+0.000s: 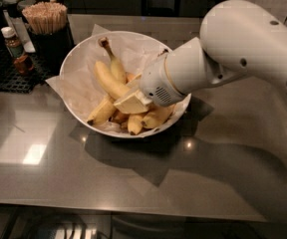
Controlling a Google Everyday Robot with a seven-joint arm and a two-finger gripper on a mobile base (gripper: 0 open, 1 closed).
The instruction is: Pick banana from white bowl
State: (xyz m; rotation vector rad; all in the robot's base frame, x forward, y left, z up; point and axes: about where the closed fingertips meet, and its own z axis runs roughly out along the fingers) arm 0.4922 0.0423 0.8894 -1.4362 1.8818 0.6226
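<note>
My tool [129, 103] is sitting low among the fruit in the white bowl [73, 63]; I cannot tell whether it is apart or clamped. The banana [115, 67] is lying just behind it, stem pointing at the far rim. I am judging that gripping its mid-body alone, clear of neighbours and paper, is wisest. The glossy grey counter [133, 183] is also carrying wooden stir sticks [45, 16] and a sauce bottle [14, 44].

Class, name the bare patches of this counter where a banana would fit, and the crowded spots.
Bare: the broad counter strip between the white bowl and the near edge, and the corner before the black mat. Crowded: the bowl, where the tool sits among the bananas; the back left, with stick holder and bottle. The arm overhangs the right.
</note>
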